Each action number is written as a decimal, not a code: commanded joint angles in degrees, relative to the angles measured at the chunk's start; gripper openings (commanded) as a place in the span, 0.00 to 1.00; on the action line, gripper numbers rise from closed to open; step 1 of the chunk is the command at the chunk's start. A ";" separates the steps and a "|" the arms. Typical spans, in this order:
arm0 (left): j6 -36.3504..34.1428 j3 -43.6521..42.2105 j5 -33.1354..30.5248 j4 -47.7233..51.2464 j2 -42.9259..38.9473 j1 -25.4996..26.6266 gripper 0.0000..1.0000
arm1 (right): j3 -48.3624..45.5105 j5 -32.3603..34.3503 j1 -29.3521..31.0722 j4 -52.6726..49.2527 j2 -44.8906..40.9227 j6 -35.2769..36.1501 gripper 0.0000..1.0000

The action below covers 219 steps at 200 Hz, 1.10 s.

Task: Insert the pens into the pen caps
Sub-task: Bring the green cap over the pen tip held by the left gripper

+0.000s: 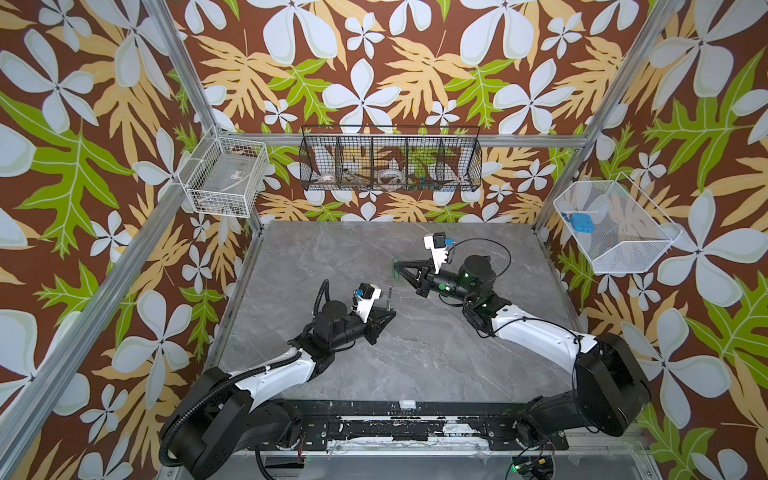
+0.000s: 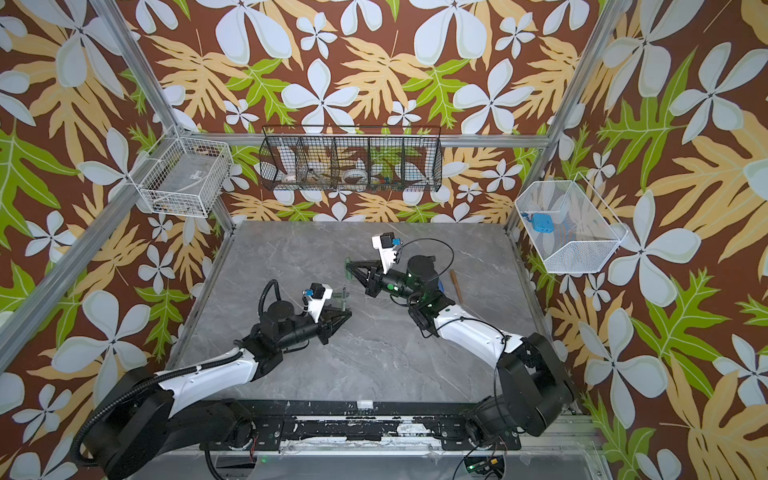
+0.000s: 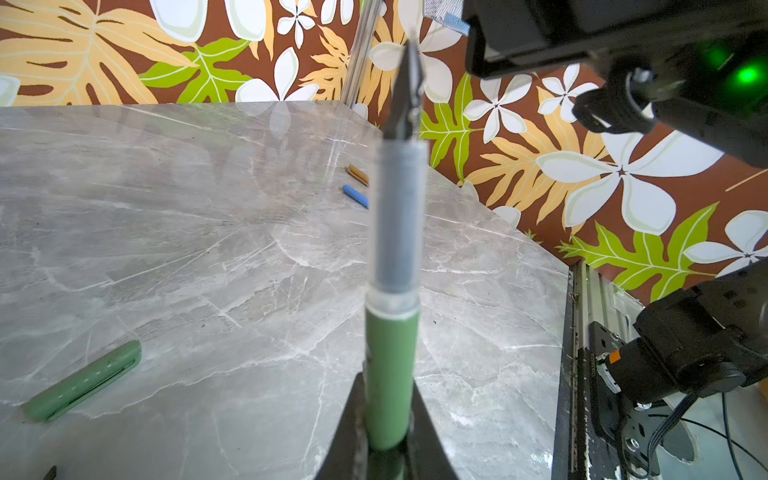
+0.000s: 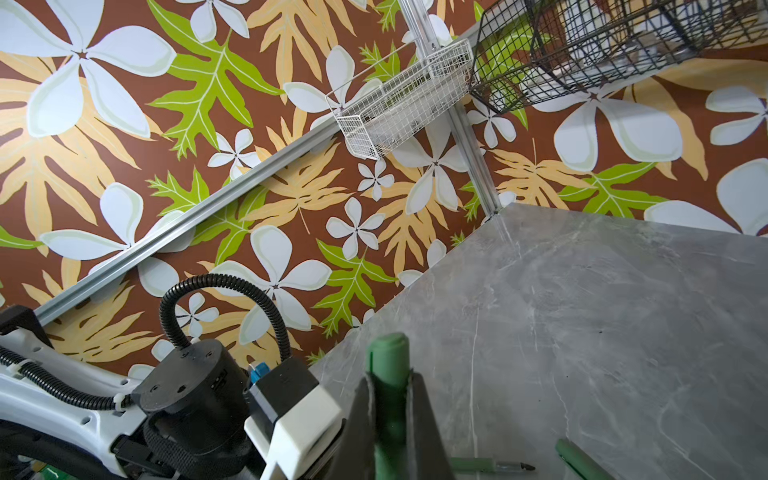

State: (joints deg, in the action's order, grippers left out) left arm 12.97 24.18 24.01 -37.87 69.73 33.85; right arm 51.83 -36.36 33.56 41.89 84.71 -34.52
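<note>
Jaws of both grippers are closed on something. In both top views the left gripper [image 1: 392, 316] sits just left of the middle of the frame, above the grey marble table [image 1: 415, 365], and it is pressed on the lower body of a green pen [image 1: 389, 297]. The pen stands nearly upright out of the jaws, with the dark pointed tip uppermost. The left wrist view shows the green barrel, then a clear section, then the tip.

The right gripper [image 1: 401, 269] is higher in the frame and a little to the right. It is clamped on a green cap [image 1: 395, 262]. In the right wrist view the end of the cap stands out past the fingers [image 4: 424, 415]. Pen tip and cap do not touch; a gap lies between them.

On the table a second green cap [image 3: 83, 380] lies flat, and a second green pen [image 4: 490, 464] lies near it. In a top view an orange-brown pen [image 2: 456, 285] lies near the right edge of the table, right of the right arm. A blue piece [image 2: 442, 286] is just beside it. The arm hides most of this piece, so I cannot say if it is a pen or a cap.
</note>
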 commanded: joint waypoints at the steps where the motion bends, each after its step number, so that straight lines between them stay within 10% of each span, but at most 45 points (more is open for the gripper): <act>1: -0.92 0.26 0.28 -2.08 -0.53 0.08 0.00 | 0.71 -1.43 0.58 2.94 0.37 -1.05 0.06; 219: 0.39 -0.22 0.09 -3.31 -1.03 0.08 0.00 | -2.06 -0.24 2.79 2.32 -0.09 0.92 0.06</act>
State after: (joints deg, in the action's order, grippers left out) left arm 13.23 23.92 24.27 -39.38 68.64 33.85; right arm 50.28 -36.18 36.12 41.95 84.64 -33.17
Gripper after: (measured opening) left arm 0.130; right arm 0.064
